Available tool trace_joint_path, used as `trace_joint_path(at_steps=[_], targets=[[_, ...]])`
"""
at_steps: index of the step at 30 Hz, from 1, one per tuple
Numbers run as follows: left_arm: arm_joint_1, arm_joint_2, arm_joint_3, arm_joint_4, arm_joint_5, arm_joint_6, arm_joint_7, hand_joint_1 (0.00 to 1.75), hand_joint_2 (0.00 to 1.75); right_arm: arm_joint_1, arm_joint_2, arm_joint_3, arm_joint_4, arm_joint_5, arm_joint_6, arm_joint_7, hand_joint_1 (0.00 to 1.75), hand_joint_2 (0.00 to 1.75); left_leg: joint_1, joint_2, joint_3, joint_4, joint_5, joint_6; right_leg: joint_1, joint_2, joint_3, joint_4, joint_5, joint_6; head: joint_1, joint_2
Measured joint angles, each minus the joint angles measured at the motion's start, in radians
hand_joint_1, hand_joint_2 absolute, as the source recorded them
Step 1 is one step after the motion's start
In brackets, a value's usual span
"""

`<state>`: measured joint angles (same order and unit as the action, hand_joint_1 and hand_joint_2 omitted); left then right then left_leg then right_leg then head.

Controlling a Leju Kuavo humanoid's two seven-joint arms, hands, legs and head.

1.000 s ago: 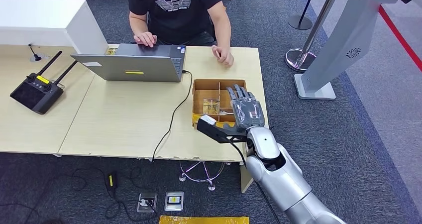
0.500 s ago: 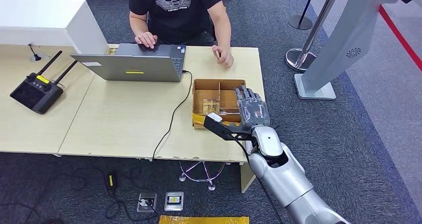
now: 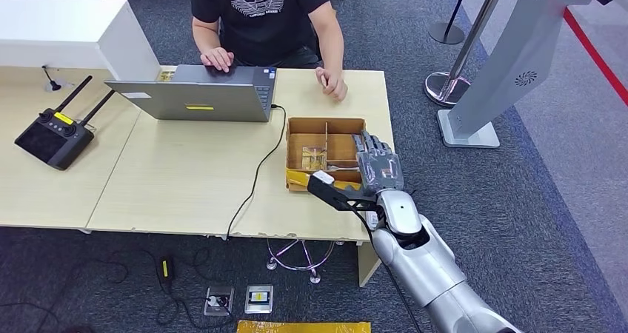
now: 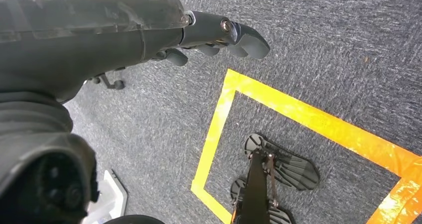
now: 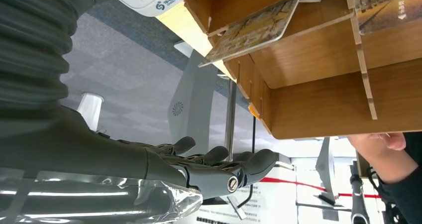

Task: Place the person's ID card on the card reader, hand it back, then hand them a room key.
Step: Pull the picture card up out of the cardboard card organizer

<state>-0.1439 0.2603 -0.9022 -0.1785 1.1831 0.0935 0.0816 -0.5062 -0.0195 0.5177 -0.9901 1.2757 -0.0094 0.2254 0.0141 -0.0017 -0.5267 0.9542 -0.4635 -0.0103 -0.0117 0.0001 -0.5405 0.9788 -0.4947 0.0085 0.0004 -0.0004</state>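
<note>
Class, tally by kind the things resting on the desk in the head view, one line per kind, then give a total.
Laptop: 1
Remote controller: 1
Wooden compartment box: 1
Card reader: 1
Total: 4

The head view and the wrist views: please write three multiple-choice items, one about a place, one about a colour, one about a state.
1. Where is the wooden box?
A. On the table, by the right hand
B. On the floor
C. On the laptop

2. What colour is the tape on the floor?
A. Blue
B. Yellow
C. White

3. How is the right hand?
A. Gripping a cup
B. Pinching a pen
C. Open, holding nothing

Answers: 1 A, the box stands on the table under the hand; 2 B, the left wrist view shows yellow tape; 3 C, its fingers are spread and nothing is in them.
</note>
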Motion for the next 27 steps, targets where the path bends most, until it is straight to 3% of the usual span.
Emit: trace_joint_path(at_steps=[27], targets=[[-0.001, 0.003, 0.000, 0.000, -0.004, -0.002, -0.002, 0.00, 0.00, 0.000, 0.037, 0.001, 0.050, 0.008, -0.024, -0.018, 0.00, 1.75, 0.000, 0.000, 0.000, 0.000, 0.000, 0.000, 0.000, 0.000, 0.000, 0.000, 0.000, 0.000, 0.000, 0.000]])
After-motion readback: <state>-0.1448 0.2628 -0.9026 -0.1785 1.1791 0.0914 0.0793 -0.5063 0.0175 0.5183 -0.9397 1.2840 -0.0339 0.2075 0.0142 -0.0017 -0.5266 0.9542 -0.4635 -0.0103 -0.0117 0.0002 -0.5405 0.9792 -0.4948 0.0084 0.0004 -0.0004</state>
